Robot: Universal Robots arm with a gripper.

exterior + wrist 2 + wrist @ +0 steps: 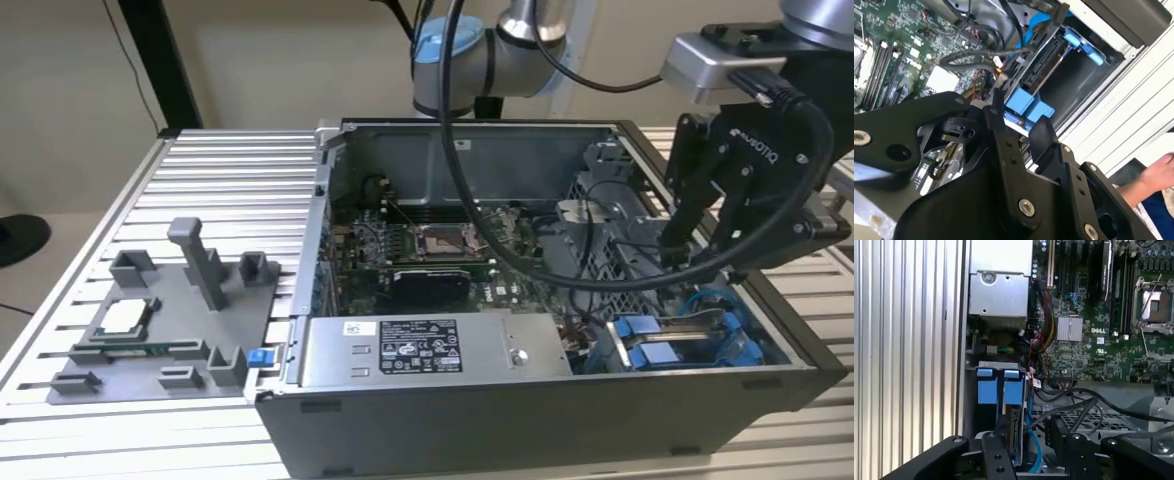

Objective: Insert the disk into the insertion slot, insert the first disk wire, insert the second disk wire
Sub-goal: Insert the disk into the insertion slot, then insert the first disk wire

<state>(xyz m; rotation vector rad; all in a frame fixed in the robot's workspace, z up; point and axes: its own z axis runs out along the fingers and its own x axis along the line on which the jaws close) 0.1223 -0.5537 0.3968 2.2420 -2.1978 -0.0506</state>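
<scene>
The disk point(1014, 429) stands on edge in the insertion slot point(996, 366), in the case corner at the exterior view's right. Its blue carrier tabs point(654, 342) point up. In the second wrist view the disk point(1046, 55) sits inside the blue rails, with the tabs point(1026, 106) just past my fingertips. My gripper point(697, 262) hangs above this corner, open, with nothing between its fingers point(996, 117). A blue cable point(1031, 440) and black wires point(1074, 405) run up to the disk's exposed edge. I cannot tell whether either is plugged in.
The grey power-supply box point(400, 350) lies along the case's front wall, beside the slot. Behind it are the motherboard point(427, 250) and the perforated cage point(601, 235). A grey fixture plate point(160, 320) sits on the ribbed table. A person's hand point(1159, 175) is outside the case.
</scene>
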